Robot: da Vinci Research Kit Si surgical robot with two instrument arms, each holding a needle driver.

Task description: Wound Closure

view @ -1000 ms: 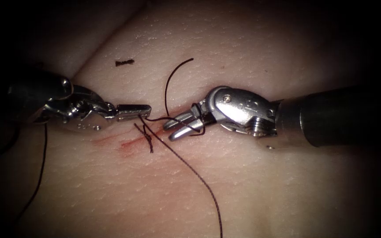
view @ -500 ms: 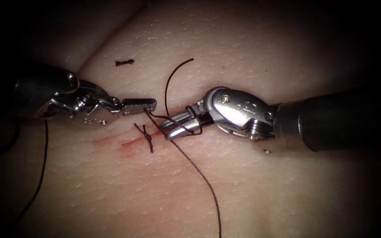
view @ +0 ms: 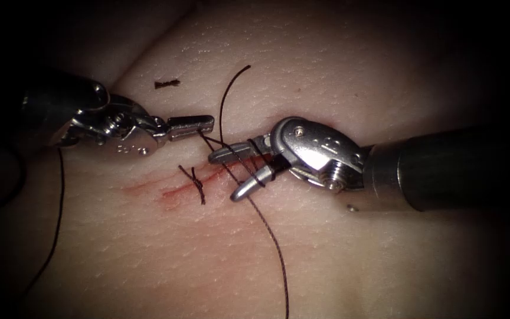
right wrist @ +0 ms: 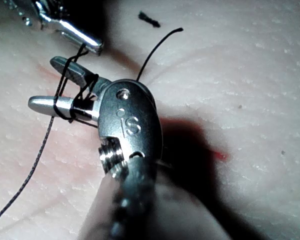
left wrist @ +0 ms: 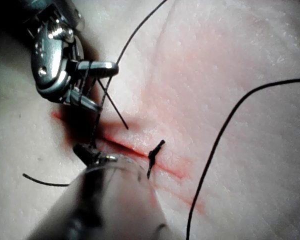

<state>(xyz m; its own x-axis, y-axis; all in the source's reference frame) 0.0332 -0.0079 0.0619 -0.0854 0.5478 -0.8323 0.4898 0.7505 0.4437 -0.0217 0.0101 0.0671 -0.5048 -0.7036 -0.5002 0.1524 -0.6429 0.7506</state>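
My left tool (view: 205, 123) lies left of the cut, jaws shut on the dark thread (view: 211, 140) just above the wound. From the right comes my right tool (view: 226, 176), jaws open over the cut (view: 175, 190) and empty between them, with thread loops (view: 262, 172) wound around both. In the right wrist view the right tool (right wrist: 47, 82) carries those loops (right wrist: 72, 107) near its hinge. The thread's free end (view: 231, 82) curves up over the tissue. A tied knot (view: 199, 186) sits in the cut. The left wrist view has the left tool (left wrist: 90, 152) beside the knot (left wrist: 154, 155).
A long strand (view: 275, 254) runs from the right tool toward the near edge. Another strand (view: 57, 218) hangs below the left tool. A short cut end of thread (view: 166, 84) lies on the tissue at the back. Red fluid (view: 149, 189) stains the cut.
The right tool's jaws closed a little, then opened wide with the loops still on them. The left tool moved right and slightly up with the thread, and the free end rose.
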